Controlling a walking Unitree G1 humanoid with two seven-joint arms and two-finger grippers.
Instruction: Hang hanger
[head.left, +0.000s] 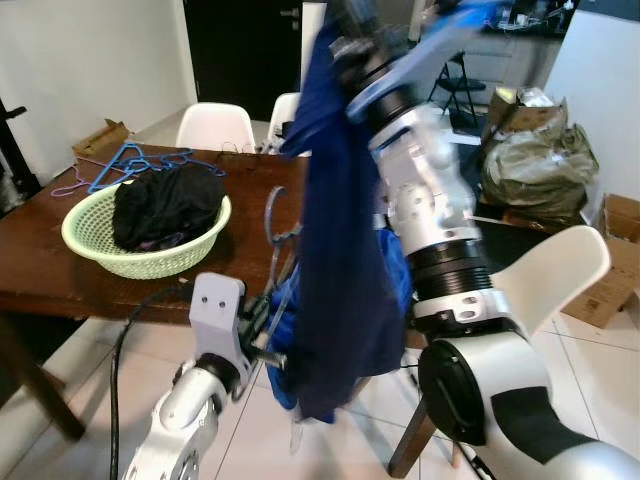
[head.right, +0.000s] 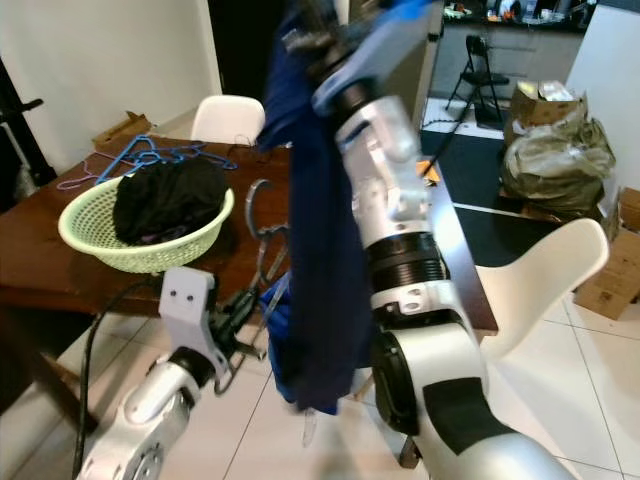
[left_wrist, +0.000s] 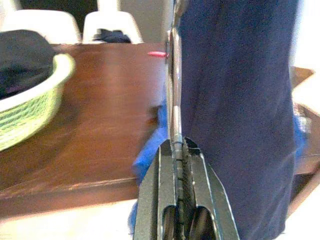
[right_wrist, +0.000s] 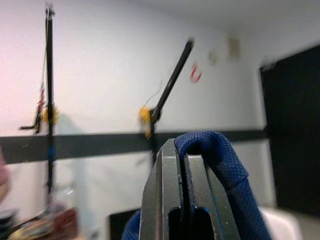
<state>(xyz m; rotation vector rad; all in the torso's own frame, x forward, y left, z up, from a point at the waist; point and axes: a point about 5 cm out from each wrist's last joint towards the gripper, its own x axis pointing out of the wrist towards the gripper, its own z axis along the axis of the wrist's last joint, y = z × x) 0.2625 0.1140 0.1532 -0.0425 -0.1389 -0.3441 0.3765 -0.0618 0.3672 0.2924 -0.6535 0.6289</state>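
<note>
Fingers of the left gripper (left_wrist: 181, 150) are pressed together on the thin grey wire of a hanger (head.left: 277, 228), whose hook curls up just beside the hanging cloth. That gripper sits low, in front of the edge of the brown wooden table (head.left: 50, 270), with its silver arm reaching up from below. Next to it hangs a dark blue garment (head.left: 335, 250), draped long and straight from above down to just over the tiled floor (head.left: 600, 360). The right gripper (right_wrist: 182, 160) is raised high; its fingers are closed, pinching a fold of the blue cloth at the top, so the garment hangs in front of the right arm (head.left: 440, 230). A brighter blue piece of the fabric shows low down, close to the left gripper.

On the table, away to the left, stands a pale green basket (head.left: 90, 245) holding dark clothes (head.left: 165, 205). Behind it lie several blue hangers (head.left: 135, 160) in a loose heap. White chairs (head.left: 215, 125) stand at the far side of the table, and another white chair (head.left: 555, 270) is near the right arm. Cardboard boxes and a stuffed bag (head.left: 535, 160) sit further back on the right.
</note>
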